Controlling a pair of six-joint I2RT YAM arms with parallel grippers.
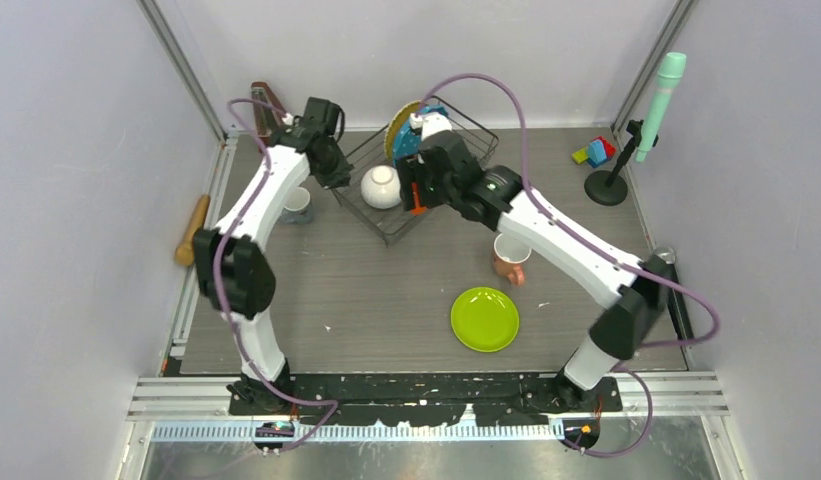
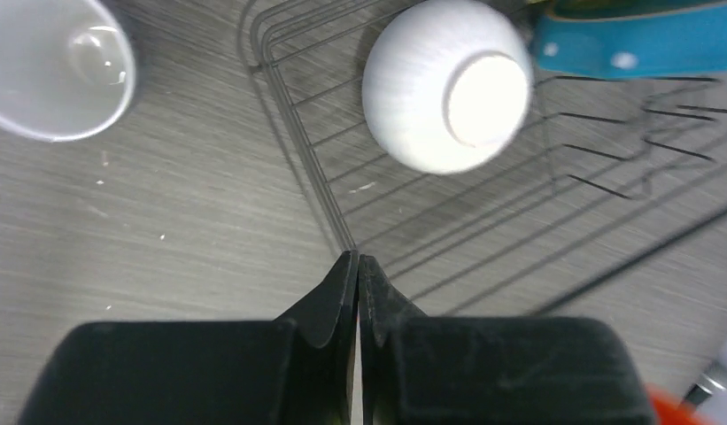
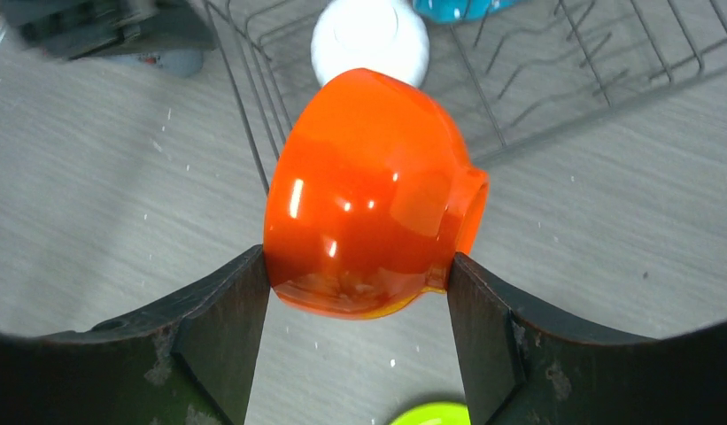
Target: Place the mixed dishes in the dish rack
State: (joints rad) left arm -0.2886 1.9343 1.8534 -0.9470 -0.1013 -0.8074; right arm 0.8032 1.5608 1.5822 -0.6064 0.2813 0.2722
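My right gripper [image 3: 358, 270] is shut on the orange bowl [image 3: 368, 195] and holds it on its side above the near edge of the wire dish rack [image 1: 391, 225]. In the rack the white bowl [image 1: 381, 186] sits upside down, and the teal-blue plate [image 1: 408, 143] and the yellow woven plate [image 1: 395, 128] stand at the back. My left gripper [image 2: 358, 258] is shut and empty at the rack's left corner [image 2: 297, 133]. The grey-blue mug [image 1: 297, 204] stands left of the rack. The salmon-pink mug [image 1: 509, 258] and the lime green plate [image 1: 485, 319] are on the table at right.
A wooden metronome [image 1: 268, 105] stands at the back left. Coloured toy blocks [image 1: 594, 151] and a green microphone on a stand [image 1: 658, 95] are at the back right. A wooden handle [image 1: 193, 230] lies beyond the table's left edge.
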